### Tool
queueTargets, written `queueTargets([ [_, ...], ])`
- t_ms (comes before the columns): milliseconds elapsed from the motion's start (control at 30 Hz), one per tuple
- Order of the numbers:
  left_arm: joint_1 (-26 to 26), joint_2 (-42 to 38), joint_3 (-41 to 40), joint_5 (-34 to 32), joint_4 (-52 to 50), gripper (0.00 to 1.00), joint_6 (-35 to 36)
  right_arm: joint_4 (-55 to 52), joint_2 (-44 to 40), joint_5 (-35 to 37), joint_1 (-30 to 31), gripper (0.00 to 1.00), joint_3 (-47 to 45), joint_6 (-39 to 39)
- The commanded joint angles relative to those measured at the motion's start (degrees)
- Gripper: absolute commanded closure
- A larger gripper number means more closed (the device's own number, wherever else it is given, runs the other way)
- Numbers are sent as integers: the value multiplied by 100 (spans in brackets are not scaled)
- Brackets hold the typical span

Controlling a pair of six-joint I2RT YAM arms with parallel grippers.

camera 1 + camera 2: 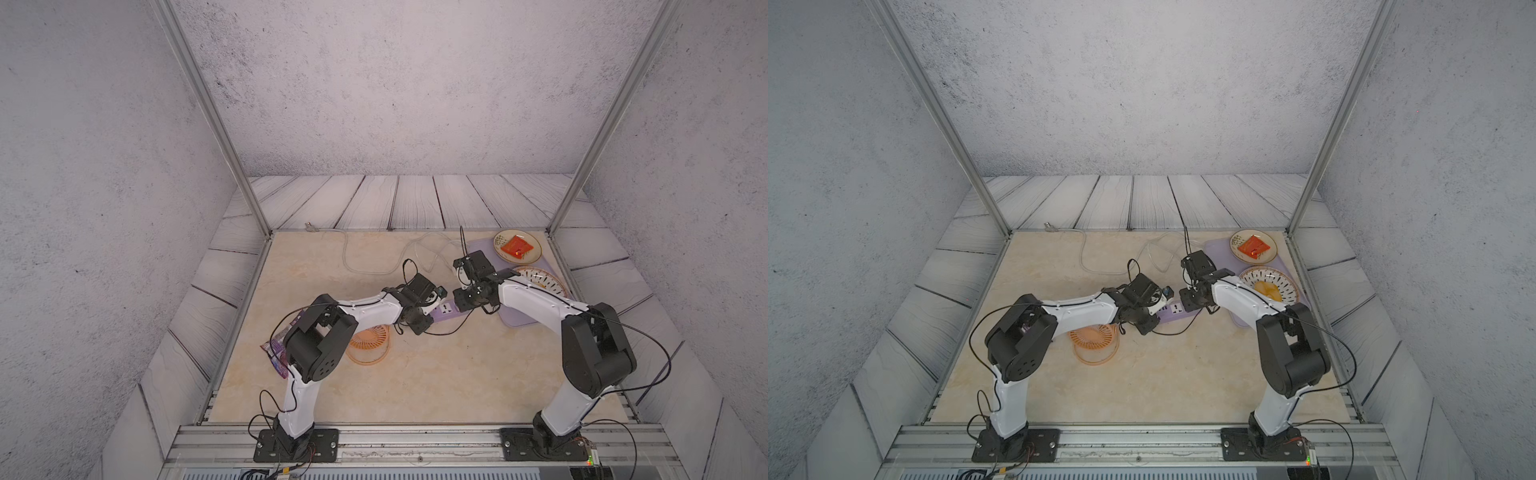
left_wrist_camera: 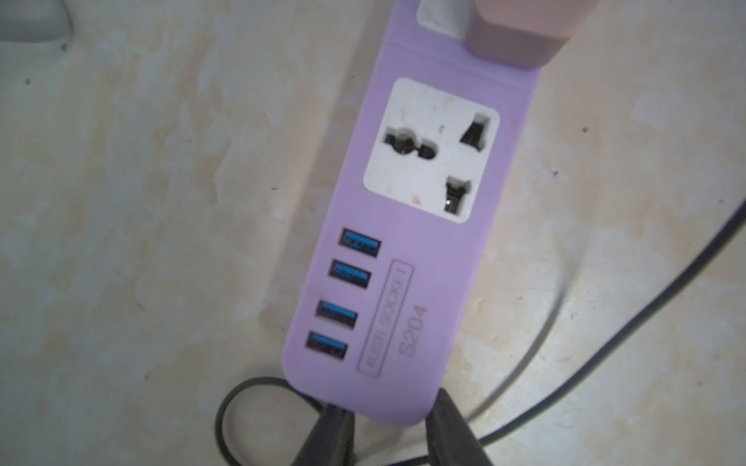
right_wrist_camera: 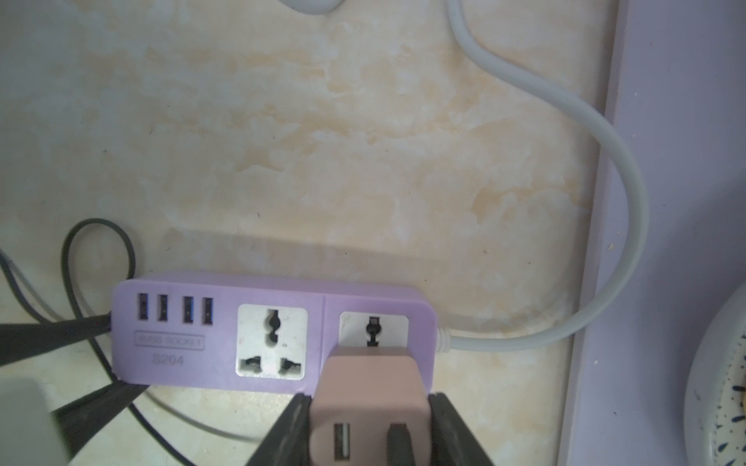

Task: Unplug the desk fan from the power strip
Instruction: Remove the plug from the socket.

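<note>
The lavender power strip (image 3: 181, 363) lies flat on the beige table, seen between both wrists in both top views (image 1: 446, 309) (image 1: 1177, 309). My left gripper (image 2: 389, 407) is shut on its USB end, one dark finger on the short end, the other on a long side. The pinkish plug cube (image 3: 369, 387) sits in the socket nearest the cord. My right gripper (image 3: 369, 399) is shut on this plug, its fingers pressed against both sides. A thin black cable (image 1: 453, 330) runs from the plug towards the orange desk fan (image 1: 370, 340), which lies partly under my left arm.
The strip's whitish-grey cord (image 3: 605, 161) loops away beside a pale-purple tray (image 1: 515, 320). On the tray stand a plate with a red packet (image 1: 517, 247) and a patterned dish (image 1: 540, 282). A purple snack packet (image 1: 276, 353) lies at the table's left edge.
</note>
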Motion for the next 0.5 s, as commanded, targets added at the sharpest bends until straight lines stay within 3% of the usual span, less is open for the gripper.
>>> queueTargets([
  [0, 16, -9, -15, -2, 144, 63, 51, -48, 43, -158, 99, 54, -32, 6],
  [167, 29, -57, 22, -76, 171, 45, 83, -41, 53, -150, 94, 54, -76, -2],
  [467, 129, 177, 359, 8, 65, 30, 202, -35, -29, -167, 97, 55, -116, -19],
])
